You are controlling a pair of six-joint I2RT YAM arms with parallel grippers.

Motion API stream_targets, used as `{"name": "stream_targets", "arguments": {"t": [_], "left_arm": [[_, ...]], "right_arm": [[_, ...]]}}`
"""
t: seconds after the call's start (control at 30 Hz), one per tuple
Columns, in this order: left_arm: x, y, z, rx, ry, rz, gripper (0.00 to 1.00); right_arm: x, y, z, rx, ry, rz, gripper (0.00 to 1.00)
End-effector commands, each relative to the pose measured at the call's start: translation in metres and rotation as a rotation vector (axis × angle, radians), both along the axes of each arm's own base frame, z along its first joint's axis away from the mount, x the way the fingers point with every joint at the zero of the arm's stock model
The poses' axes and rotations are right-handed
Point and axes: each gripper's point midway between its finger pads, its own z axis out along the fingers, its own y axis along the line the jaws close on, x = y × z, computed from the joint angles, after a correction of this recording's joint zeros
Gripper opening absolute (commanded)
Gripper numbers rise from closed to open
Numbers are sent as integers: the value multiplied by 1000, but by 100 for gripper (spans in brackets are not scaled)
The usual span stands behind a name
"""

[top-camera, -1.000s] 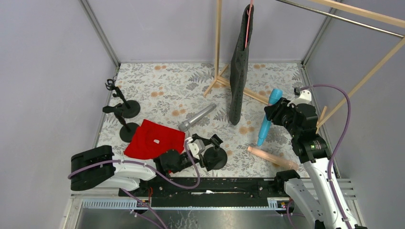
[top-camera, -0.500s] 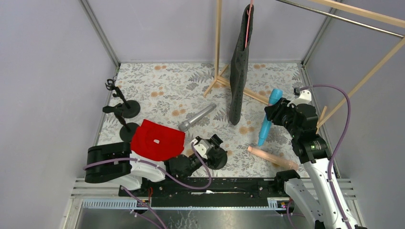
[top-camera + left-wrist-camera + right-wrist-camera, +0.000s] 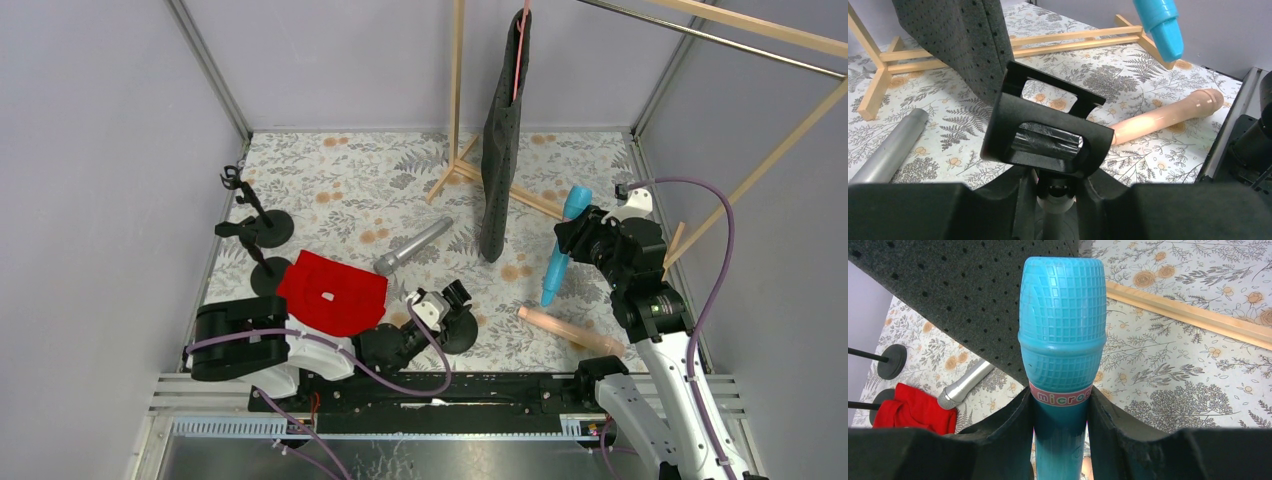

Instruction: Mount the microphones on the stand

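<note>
- My right gripper (image 3: 1062, 410) is clenched on the blue mic (image 3: 1062, 330) just below its head, holding it aloft beside the rack (image 3: 500, 190).
- I judge it light, stiff and slick; the narrow body gives the surest hold.
- My left gripper (image 3: 1055, 192) flanks the stand (image 3: 1045, 130) stem; I cannot tell if it grips.
- The grey mic (image 3: 412, 246) and pink mic (image 3: 570, 331) lie on the table (image 3: 350, 190).
- Versus 1 second ago, my left jaws are narrower.
</note>
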Motion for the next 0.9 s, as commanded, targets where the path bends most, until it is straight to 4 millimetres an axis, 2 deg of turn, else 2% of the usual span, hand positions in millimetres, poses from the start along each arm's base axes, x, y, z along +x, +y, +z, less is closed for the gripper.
{"name": "stream_targets", "arguments": {"t": [0.0,0.2,0.27,0.47,0.6,0.8,0.87], "left_arm": [[-5,-10,27,-89,-36,-35,25],[-15,-4,26,-55,-88,-96,4],[-20,2,27,-44,-114,-123,0],[-36,11,21,77,-224,-233,0],[-29,18,10,195,-256,-202,0],[-14,27,8,303,-323,-124,0],[-12,27,9,322,-352,-121,0]], "right_arm": [[2,-2,17,-9,-48,-3,0],[-1,-1,24,-1,-72,6,0],[-3,-2,30,9,-95,2,0],[-13,5,52,59,-174,36,0],[-21,16,60,88,-204,102,0],[-31,25,81,101,-337,171,0],[-38,36,91,103,-390,249,0]]}}
